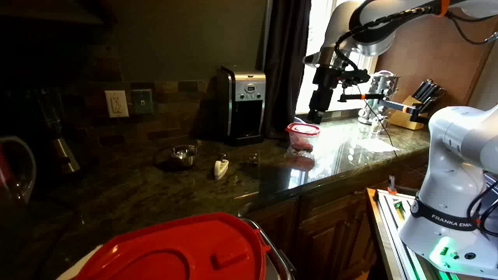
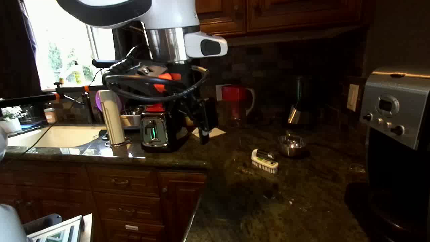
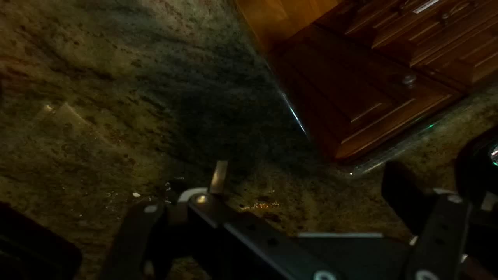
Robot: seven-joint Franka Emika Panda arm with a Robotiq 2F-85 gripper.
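My gripper [image 3: 307,184] is open in the wrist view, with a wide gap between its dark fingers and nothing between them. Dark, speckled granite counter [image 3: 128,128] shows beneath it. In both exterior views the gripper [image 1: 316,116] [image 2: 203,136] points down above the counter and touches nothing that I can see. A white scrub brush [image 1: 221,169] lies on the counter, bristles down [image 2: 265,163]. A small shiny metal bowl [image 1: 183,156] stands beside it, also in an exterior view [image 2: 292,147]. A clear container with a red lid [image 1: 303,136] appears below the gripper in an exterior view.
A coffee maker [image 1: 249,105] stands against the wall. A toaster [image 2: 155,132], a paper towel holder [image 2: 114,117] and a sink [image 2: 57,136] line the window side. A knife block [image 1: 406,116] stands farther along. A large red lid [image 1: 183,249] fills the foreground. The counter edge [image 3: 293,112] has an inner corner.
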